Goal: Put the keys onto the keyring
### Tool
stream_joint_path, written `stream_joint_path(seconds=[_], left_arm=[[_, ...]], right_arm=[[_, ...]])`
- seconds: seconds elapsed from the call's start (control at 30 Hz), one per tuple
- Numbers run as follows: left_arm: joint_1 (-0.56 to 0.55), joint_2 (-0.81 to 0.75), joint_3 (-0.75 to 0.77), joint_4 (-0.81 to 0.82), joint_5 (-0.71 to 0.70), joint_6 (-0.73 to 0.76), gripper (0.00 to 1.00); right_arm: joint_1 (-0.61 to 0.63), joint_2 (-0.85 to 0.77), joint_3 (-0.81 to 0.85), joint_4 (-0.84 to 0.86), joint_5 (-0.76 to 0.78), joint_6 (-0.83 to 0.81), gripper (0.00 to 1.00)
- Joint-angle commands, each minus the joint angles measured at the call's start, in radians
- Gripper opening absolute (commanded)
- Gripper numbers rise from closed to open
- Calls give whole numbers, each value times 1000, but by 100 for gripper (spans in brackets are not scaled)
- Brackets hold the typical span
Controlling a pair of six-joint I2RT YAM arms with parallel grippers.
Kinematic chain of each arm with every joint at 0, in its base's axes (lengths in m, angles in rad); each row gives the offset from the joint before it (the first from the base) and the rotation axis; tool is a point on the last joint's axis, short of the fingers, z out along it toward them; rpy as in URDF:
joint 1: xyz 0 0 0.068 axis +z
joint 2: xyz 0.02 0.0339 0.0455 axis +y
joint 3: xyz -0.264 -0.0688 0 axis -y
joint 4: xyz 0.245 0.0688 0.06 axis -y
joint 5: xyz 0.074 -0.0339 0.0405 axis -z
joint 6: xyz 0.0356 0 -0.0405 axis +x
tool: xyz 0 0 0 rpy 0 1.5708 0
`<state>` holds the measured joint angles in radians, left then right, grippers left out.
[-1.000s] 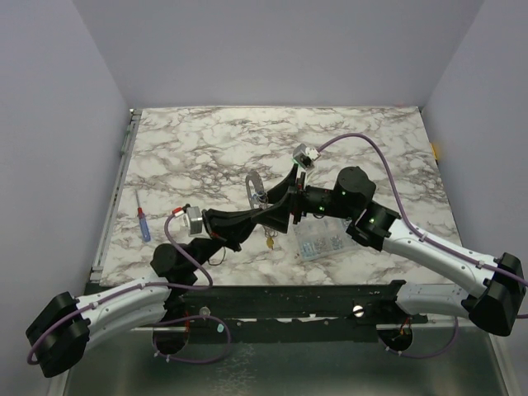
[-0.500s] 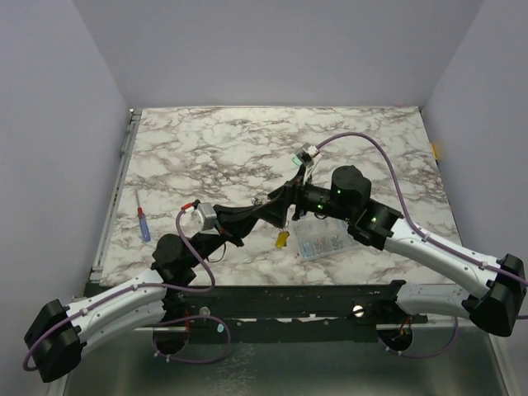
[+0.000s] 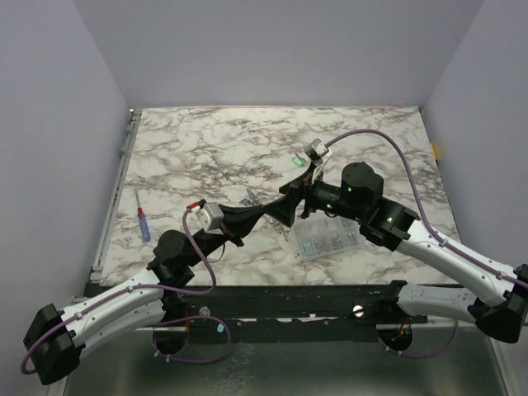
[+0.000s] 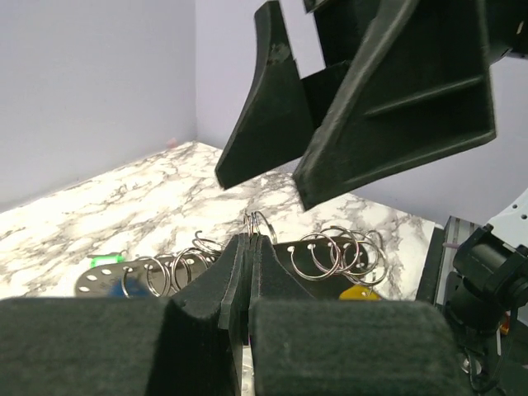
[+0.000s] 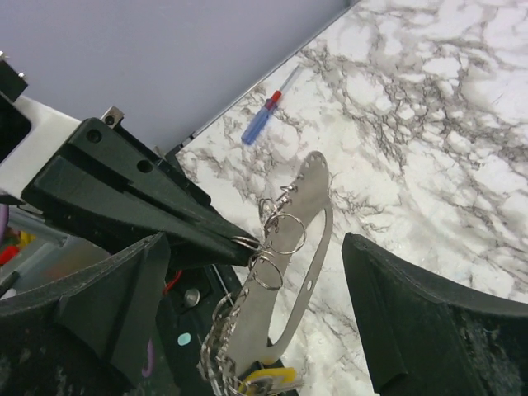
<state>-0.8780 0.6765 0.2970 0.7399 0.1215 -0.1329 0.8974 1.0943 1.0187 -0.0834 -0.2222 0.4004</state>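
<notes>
The left gripper is pinched tight, and its two black fingers press together on one small ring of the keyring. The keyring is a flat, silvery oval strip with a row of small round rings along its edge. It hangs in the air from that pinch, above the middle of the marble table and not lying on it. The right gripper is wide open and holds nothing. One of its fingers stands on each side of the keyring, well apart from it (like two walls with a gap between). In the view from the left wrist, those big black fingers are just above the rings and do not touch them. A yellow key is at the low end of the keyring, in among the rings. The pictures do not make it clear how it is hooked on. A green key lies on the table beyond the keyring, not on it. From above, the two grippers meet tip to tip near the middle of the table. The clear box of small parts sits on the table just beside them, on the right arm's side. A little screwdriver with a red and blue handle lies far off by the left edge of the table.
</notes>
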Motion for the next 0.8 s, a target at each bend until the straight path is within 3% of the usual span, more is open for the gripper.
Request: stream_joint_path(seconds=[0.0, 0.17, 0.37, 0.5, 0.57, 0.63, 0.77], left_arm=[[0, -26, 57, -61, -21, 31, 0], [-1, -41, 118, -197, 10, 39, 0], [-1, -87, 152, -281, 67, 51, 0], [-2, -93, 157, -295, 87, 58, 0], [-1, -96, 156, -295, 89, 58, 0], [-3, -99, 153, -295, 91, 58, 0], [-3, -110, 151, -295, 93, 53, 0]], right_arm=[[4, -59, 49, -49, -21, -154, 91], [5, -79, 29, -39, -88, -270, 67], [4, -65, 17, 18, -143, -313, 53], [3, -53, 32, 35, -52, -316, 50], [2, -38, 48, 17, -35, -332, 59], [-3, -13, 77, -15, 6, -330, 61], [-24, 20, 98, -37, 108, -321, 56]])
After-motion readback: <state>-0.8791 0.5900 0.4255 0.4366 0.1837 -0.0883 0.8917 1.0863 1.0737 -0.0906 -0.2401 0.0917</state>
